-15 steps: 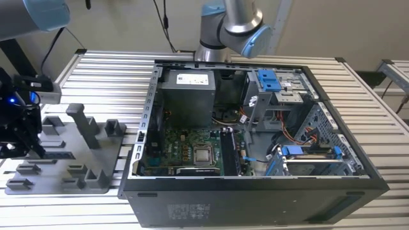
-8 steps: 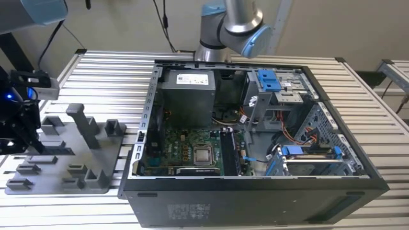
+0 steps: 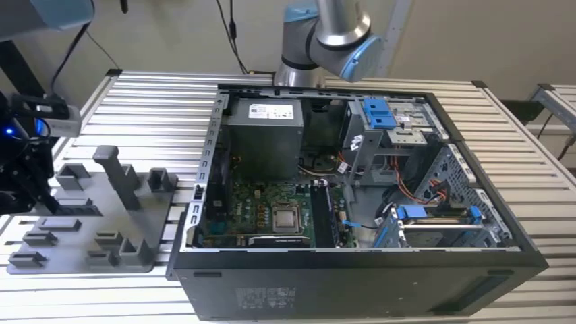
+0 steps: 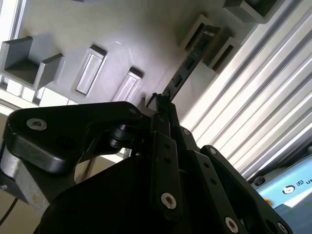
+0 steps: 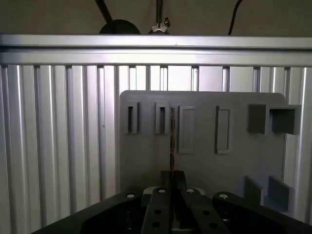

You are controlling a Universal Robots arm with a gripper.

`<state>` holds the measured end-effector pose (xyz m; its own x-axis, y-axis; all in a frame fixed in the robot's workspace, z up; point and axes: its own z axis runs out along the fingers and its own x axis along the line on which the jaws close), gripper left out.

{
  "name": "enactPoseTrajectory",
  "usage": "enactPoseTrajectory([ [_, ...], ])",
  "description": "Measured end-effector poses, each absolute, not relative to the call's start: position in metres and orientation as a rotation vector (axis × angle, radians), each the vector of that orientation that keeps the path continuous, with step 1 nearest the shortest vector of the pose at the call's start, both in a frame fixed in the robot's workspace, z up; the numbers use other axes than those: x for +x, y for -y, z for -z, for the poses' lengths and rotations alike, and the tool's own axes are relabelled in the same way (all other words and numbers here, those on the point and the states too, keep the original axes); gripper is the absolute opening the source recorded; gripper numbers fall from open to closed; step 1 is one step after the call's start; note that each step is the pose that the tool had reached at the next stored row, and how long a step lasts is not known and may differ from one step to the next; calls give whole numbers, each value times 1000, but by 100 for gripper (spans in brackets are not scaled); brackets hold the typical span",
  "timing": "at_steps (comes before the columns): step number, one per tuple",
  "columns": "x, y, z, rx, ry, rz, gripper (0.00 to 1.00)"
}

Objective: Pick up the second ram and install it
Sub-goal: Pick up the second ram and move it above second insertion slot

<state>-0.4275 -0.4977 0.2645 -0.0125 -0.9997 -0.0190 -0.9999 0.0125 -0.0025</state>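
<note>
My gripper is shut on the second ram, a thin dark board seen edge-on that sticks out past the fingertips. In the second wrist view the ram runs from the gripper toward a slotted block on the grey fixture tray. Whether its far end touches that block I cannot tell. In the exterior view the gripper hangs over the tray at the exterior view's left, well away from the green motherboard and its long black sockets.
The open black computer case lies on a slatted aluminium table, with a power supply and blue-tabbed drive bays inside. Upright grey blocks stand on the tray. The arm's base rises behind the case.
</note>
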Motion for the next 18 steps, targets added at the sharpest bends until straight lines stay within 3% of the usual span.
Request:
enactPoseTrajectory([
  [18, -427, 498, -283, -2205, -2233, -37, 14],
])
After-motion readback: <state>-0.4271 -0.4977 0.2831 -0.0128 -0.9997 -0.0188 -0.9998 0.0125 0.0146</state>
